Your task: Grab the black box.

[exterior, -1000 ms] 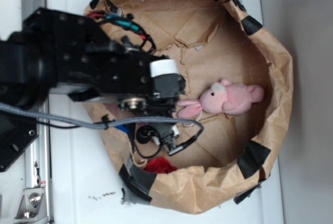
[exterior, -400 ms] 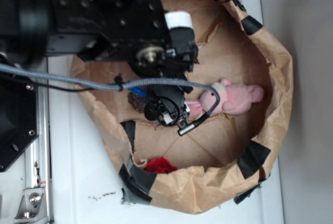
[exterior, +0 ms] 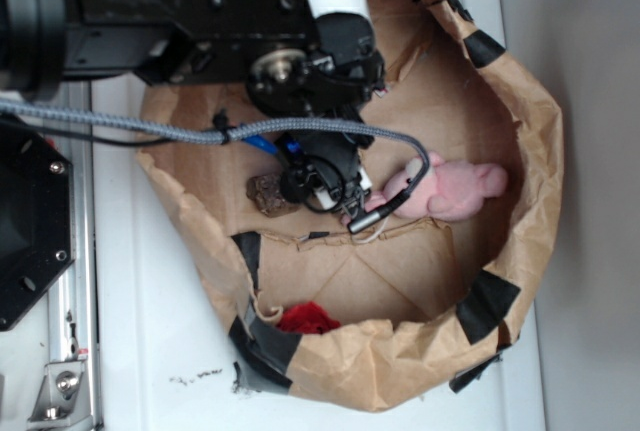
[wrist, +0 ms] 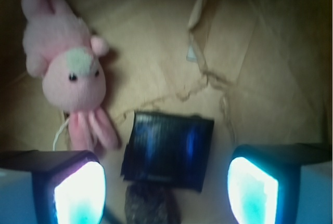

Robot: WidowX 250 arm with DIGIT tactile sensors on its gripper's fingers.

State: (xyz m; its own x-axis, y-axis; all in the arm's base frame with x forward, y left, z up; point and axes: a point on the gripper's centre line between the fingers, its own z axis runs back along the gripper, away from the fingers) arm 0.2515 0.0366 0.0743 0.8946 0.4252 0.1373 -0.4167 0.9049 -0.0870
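Between the wide-open gripper (wrist: 166, 182) fingers lies the black box (wrist: 169, 150), pink bunny (wrist: 70, 76) at ten o'clock; glossy, light, likely slippery, so pinch its opposite edges

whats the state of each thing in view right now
gripper: open, fingers either side of the black box, holding nothing
black box: lying flat on the paper, not grasped
brown block: resting against the box's near edge
pink plush bunny: lying flat beside the box
brown paper bin: open-topped, crumpled, taped rim
red object: by the rim, partly hidden
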